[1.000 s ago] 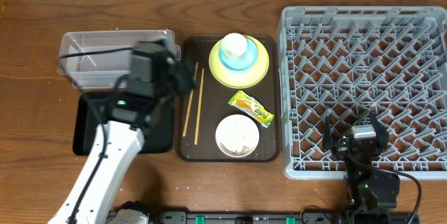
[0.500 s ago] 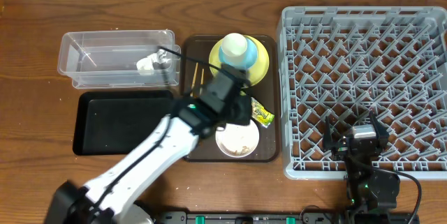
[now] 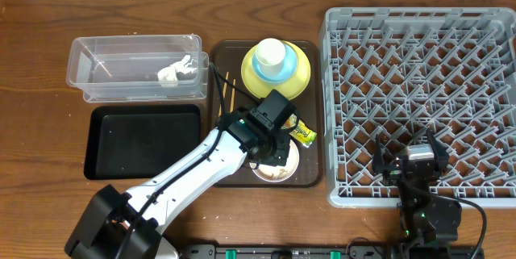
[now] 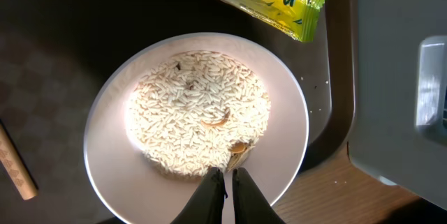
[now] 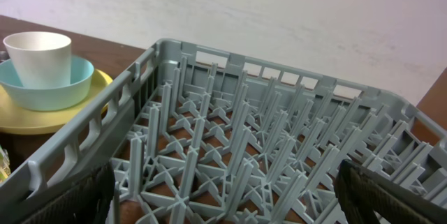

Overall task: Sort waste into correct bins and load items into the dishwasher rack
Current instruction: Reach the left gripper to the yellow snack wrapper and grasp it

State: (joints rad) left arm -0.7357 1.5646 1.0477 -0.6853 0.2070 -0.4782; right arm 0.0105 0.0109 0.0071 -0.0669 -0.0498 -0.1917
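Overhead: left gripper [image 3: 272,148] sits over the white bowl [image 3: 275,162] on the brown serving tray [image 3: 316,174], snack wrapper [image 3: 300,133] just beside it. Left wrist view shows fingers pinched nearly together at the bowl's near rim, at the edge of the rice scraps [image 4: 190,109] (nothing visible between them). Napkin [image 3: 176,70] lies in the clear tub [image 3: 95,91]; black tray [image 3: 141,142] next to it. Cup [image 3: 271,52] in blue bowl [image 3: 260,70] on yellow plate [image 3: 301,81]. Right gripper [image 3: 408,149] spread wide over the rack's [image 3: 419,65] near edge.

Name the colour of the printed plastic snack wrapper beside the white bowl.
Snack wrapper: yellow with green lettering; left wrist view.
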